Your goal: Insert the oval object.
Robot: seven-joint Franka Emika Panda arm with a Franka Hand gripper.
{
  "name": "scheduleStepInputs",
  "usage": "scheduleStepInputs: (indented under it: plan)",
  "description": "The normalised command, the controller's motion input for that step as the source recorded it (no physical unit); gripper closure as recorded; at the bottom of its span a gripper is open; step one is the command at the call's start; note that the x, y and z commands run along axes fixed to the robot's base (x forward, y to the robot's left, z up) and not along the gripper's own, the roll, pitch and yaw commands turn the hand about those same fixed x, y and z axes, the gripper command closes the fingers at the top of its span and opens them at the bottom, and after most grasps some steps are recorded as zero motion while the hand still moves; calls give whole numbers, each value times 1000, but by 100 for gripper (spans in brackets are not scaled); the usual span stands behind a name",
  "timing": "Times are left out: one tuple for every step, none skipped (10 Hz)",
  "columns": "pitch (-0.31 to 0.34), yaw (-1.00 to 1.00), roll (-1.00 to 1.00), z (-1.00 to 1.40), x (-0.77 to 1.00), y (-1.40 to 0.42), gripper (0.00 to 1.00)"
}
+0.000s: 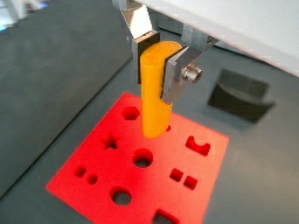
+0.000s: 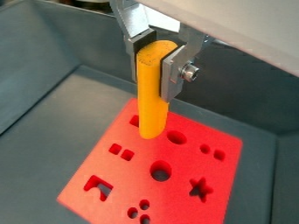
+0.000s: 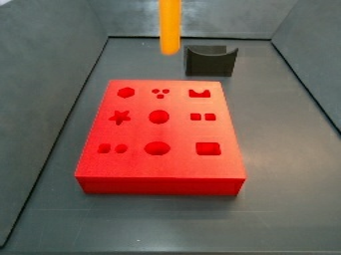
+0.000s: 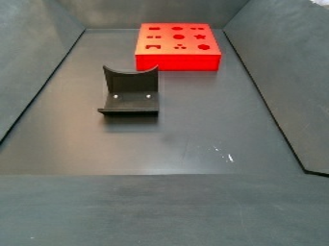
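Observation:
My gripper (image 1: 155,83) is shut on the oval object (image 1: 153,114), a long orange-yellow peg that hangs upright from the silver fingers (image 1: 173,79). It shows the same way in both wrist views (image 2: 149,118). The peg's lower end hangs above the red block (image 1: 163,188) with shaped holes, apart from it. In a side view the peg (image 3: 170,25) comes down from the top edge, high above the far side of the red block (image 3: 160,134); the gripper itself is out of that view. In a side view that shows the red block (image 4: 180,62), neither peg nor gripper appears.
A dark grey curved holder (image 3: 210,60) stands on the floor beyond the red block; it also shows in a wrist view (image 1: 243,94) and in a side view (image 4: 129,91). Dark sloping walls (image 3: 67,100) enclose the floor.

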Motion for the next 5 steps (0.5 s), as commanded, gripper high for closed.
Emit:
scheduleStepInputs:
  plan:
    - [0,-1000,34,-371,0,-46,100]
    - [-84,-1000,-50,-434,0,0,100]
    - [-209,-971,-91,-549,-91,-40,100]
    - [0,-1000,0,-526,0,-31,100]
    - [4,-1000,84,-403,-34,0,100]
